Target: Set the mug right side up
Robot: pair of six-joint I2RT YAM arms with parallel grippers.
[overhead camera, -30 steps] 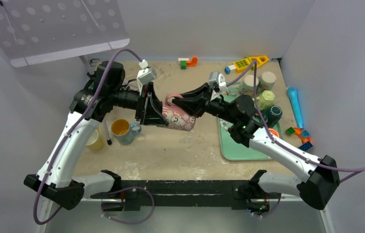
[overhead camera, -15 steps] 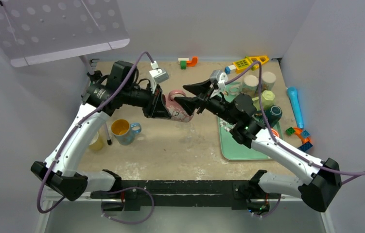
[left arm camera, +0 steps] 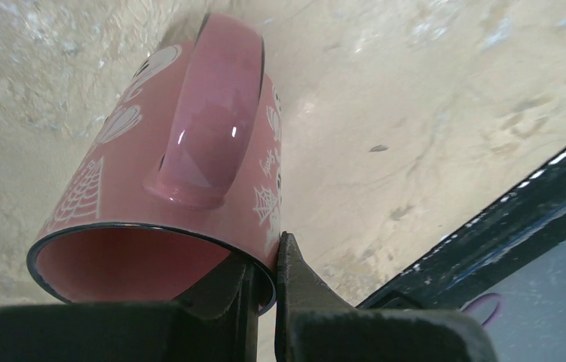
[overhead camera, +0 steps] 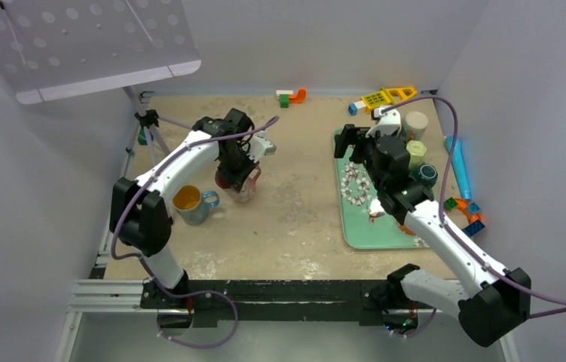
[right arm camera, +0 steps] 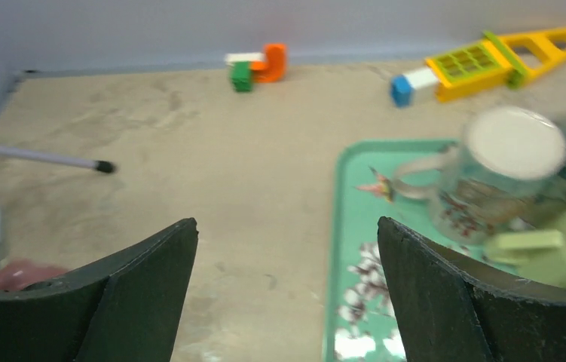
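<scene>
a blue mug (overhead camera: 191,202) stands at 9 o'clock of the mug (left arm camera: 166,151), and a tray (overhead camera: 362,226) lies at 3 o'clock across the tabletop (overhead camera: 295,219). the left end effector (left arm camera: 264,264) pinches the mug's rim, base downward. the right end effector (right arm camera: 287,249), spread, has let go since a second ago and pulled back over the tray.

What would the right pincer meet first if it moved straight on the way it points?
Probably the back wall, above the tabletop; nothing else stands in that line.
</scene>
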